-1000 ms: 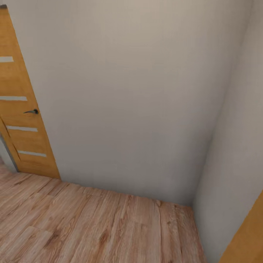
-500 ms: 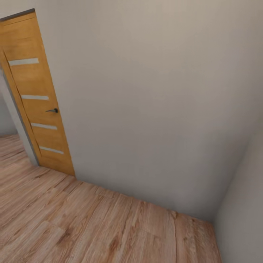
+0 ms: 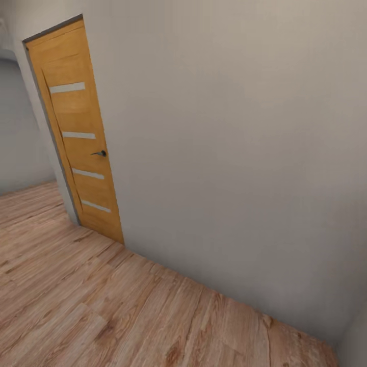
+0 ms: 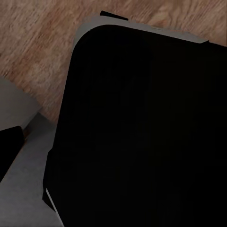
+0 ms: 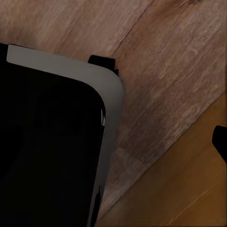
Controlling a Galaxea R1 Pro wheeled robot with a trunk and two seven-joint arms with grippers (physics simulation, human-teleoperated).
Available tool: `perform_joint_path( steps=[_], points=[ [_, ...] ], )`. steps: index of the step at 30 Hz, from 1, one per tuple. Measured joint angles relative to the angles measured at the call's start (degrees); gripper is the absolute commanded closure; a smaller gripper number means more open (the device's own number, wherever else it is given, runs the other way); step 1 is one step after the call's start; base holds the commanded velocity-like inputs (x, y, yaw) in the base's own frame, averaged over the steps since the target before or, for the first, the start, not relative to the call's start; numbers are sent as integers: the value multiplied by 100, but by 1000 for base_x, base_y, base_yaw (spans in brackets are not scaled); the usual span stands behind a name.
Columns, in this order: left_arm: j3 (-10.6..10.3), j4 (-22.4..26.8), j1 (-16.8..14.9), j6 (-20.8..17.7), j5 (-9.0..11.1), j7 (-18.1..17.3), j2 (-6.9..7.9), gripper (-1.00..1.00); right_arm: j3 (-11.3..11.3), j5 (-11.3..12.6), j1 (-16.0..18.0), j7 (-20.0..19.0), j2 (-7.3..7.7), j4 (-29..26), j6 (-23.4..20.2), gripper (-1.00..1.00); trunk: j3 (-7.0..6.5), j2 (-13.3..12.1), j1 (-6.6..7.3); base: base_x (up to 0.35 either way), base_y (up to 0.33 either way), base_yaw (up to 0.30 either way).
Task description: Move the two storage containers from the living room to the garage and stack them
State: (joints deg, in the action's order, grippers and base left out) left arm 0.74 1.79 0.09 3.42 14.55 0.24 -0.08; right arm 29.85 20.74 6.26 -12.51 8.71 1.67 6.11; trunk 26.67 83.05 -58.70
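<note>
The robot faces a wooden door (image 3: pixel 76 132) and grey wall (image 3: pixel 229 153) over wood-plank floor (image 3: pixel 102 306), apparently in transit; hand states cannot be told.

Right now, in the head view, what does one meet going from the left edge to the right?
Open passage with a grey far wall → wooden door → door handle → plain white wall, all above the wood-plank floor.

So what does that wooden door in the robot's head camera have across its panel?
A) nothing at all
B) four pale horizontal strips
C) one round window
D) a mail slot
B: the orange-brown wooden door carries four pale horizontal strips, with a dark lever handle between the second and third.
</note>
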Motion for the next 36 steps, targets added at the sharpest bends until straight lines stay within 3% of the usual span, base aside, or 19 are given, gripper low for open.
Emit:
perform_joint_path(
  steps=[36],
  points=[
    [8,0,-1,0,1,0,0,-100,9,-42,1,-5,5,0,-2,-100,0,0,0,260,0,269]
  ],
)
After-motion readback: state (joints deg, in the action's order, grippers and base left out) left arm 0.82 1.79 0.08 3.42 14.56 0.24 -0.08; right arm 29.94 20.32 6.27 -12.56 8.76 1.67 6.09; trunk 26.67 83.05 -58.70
